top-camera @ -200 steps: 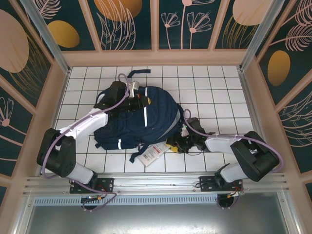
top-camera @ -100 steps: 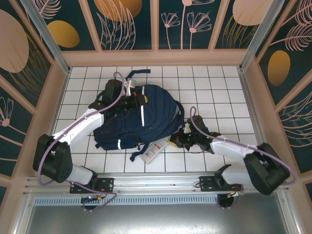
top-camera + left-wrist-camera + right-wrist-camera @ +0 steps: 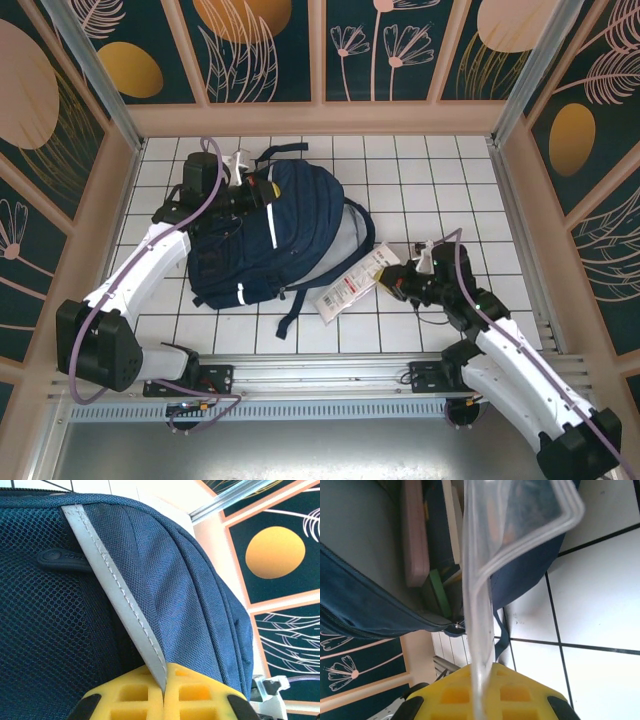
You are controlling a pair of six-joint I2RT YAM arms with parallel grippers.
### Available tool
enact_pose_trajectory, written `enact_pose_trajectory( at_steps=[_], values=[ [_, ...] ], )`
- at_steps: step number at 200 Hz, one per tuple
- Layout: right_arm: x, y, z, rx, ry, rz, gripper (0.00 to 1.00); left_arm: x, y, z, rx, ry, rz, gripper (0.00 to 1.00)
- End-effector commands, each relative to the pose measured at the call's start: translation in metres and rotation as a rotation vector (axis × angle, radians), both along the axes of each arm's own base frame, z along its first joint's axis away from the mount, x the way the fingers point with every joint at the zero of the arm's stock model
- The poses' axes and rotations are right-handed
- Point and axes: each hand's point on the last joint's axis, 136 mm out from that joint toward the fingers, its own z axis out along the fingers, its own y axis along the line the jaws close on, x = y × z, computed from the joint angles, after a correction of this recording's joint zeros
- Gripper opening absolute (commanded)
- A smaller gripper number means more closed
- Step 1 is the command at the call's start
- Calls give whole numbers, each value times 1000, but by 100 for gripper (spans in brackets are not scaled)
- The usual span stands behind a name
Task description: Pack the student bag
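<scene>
The student bag [image 3: 250, 250], a big navy backpack with white stripes, lies left of centre on the white tiles. My left gripper [image 3: 262, 192] is at its top end, shut on a grey-white reflective stripe [image 3: 110, 575] of the bag [image 3: 200, 580]; the yellow fingertips [image 3: 165, 672] pinch it. To the right of the bag, my right gripper [image 3: 393, 281] is shut on one end of a clear plastic packet [image 3: 352, 284] with a red-and-white label. The right wrist view shows the packet [image 3: 485, 555] rising from the pinch [image 3: 482, 667], with the bag's open mouth [image 3: 360, 610] behind it and books [image 3: 415, 535] inside.
A dark shoulder strap [image 3: 345, 215] loops out on the bag's right side and another strap [image 3: 285, 315] trails toward the near edge. Wooden walls [image 3: 320, 118] ring the tiled floor. Bare tiles [image 3: 430, 180] lie at the back right.
My right gripper closed on the packet and drew it rightward away from the bag. My left gripper, still shut, pulled the bag's top back and left, shifting the whole bag.
</scene>
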Motion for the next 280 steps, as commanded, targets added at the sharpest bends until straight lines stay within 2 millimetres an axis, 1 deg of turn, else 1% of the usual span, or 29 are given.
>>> enact_pose_trajectory(
  at_steps=[1,17,32,50,77,93,110,117,130,143,162,165,167,175,205,223,228,232,237,243,250,266,271,280],
  values=[
    [2,-7,42,-3,-122,19,0,-1,-3,32,-37,-76,-42,0],
    [15,-14,57,-29,-169,-18,0,-4,-6,39,-53,-86,-70,0],
    [33,-19,67,-42,-200,-59,0,-9,-10,47,-75,-100,-103,0],
    [55,-17,81,-3,-236,-94,0,-13,-12,57,-95,-121,-128,0],
    [91,-7,94,84,-264,-138,0,-20,-14,79,-127,-164,-151,0],
    [107,3,105,163,-296,-137,0,-22,-14,93,-136,-188,-151,0],
    [122,15,107,220,-296,-129,0,-22,-13,105,-145,-206,-147,0],
    [127,22,110,236,-306,-114,0,-22,-13,108,-150,-210,-146,0],
    [134,40,108,236,-299,-85,0,-21,-13,114,-158,-219,-142,0],
    [139,64,106,226,-297,-41,0,-18,-13,116,-163,-218,-134,0],
    [140,103,95,218,-274,24,0,-13,-14,116,-171,-214,-127,0],
    [143,106,92,215,-268,24,0,-13,-14,116,-172,-215,-125,0],
    [141,113,88,213,-258,37,0,-12,-14,116,-174,-212,-124,0],
    [140,129,79,208,-236,55,0,-10,-15,115,-175,-210,-121,0],
    [144,183,42,193,-163,99,0,-6,-15,112,-178,-200,-115,0],
    [143,216,24,191,-126,163,0,-5,-15,110,-172,-200,-110,0],
    [143,224,21,193,-118,182,7,-4,-14,108,-169,-198,-106,0],
    [143,229,20,196,-118,196,15,-4,-13,107,-167,-195,-103,0],
    [143,234,20,196,-122,211,28,-3,-13,106,-165,-193,-101,0],
    [142,236,20,190,-127,217,44,-2,-12,104,-165,-188,-98,0],
    [141,235,20,176,-137,212,57,-3,-12,103,-164,-186,-96,0],
    [141,220,23,121,-185,173,77,-1,-10,100,-158,-181,-86,0],
    [140,215,24,106,-198,161,81,-1,-9,99,-156,-179,-83,0],
    [137,206,24,81,-215,155,83,0,-8,97,-153,-178,-79,0]
  ],
)
